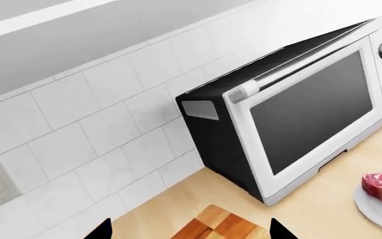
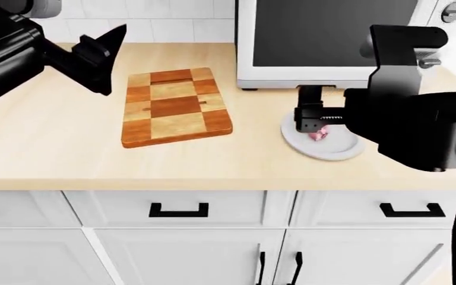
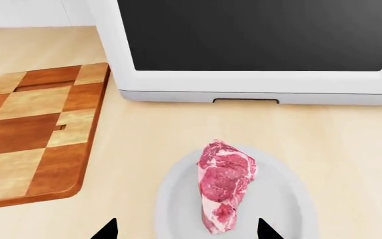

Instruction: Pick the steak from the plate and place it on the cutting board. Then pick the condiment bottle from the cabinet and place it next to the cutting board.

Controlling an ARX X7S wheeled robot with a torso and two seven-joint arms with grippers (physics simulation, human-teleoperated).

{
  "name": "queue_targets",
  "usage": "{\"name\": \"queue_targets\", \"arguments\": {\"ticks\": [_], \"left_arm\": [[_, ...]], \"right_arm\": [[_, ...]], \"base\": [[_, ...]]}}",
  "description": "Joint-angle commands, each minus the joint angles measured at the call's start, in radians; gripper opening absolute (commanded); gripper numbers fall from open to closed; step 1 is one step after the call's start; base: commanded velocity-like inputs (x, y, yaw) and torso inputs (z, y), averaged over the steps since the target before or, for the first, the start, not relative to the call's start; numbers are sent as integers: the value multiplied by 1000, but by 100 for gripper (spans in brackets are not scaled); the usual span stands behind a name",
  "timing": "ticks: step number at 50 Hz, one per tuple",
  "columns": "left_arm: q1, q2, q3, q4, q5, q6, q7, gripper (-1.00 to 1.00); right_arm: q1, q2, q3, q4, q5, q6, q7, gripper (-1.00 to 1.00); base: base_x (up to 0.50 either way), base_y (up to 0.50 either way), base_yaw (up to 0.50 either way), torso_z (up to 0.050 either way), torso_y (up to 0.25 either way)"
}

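Steak [image 3: 224, 183] lies on plate [image 3: 290, 199], right of board [image 2: 176, 106], before the oven [image 2: 331, 41]. Right gripper [image 3: 185, 230] spread wide, straddling steak, not gripping. Left gripper [image 1: 189, 230] wide apart, empty, raised left of board.

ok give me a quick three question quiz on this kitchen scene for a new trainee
1. True or false: the steak already lies on the cutting board.
2. Which gripper is positioned over the plate? A) left gripper B) right gripper C) neither
3. Fill in: behind the plate, against the wall, stands a white ______.

Key
1. False: it lies on the plate, and the board is bare.
2. B: the right gripper hangs over the steak with its fingertips either side, open; the left gripper is raised to the left of the board.
3. Toaster oven, door shut.
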Motion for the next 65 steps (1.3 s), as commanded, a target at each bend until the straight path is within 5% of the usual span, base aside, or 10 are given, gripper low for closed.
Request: {"name": "queue_targets", "arguments": {"ticks": [1,65], "left_arm": [[9,-8,5,-2,2,9,0,100],[5,-41,8,-9,-10,0,-14,100]], "right_arm": [[14,-6,-52,45,-107,-40,-97,100],[85,-62,-319,343,-468,-252,-448,100]], "base": [[0,0,0,0,0],[0,0,0,0,0]]}}
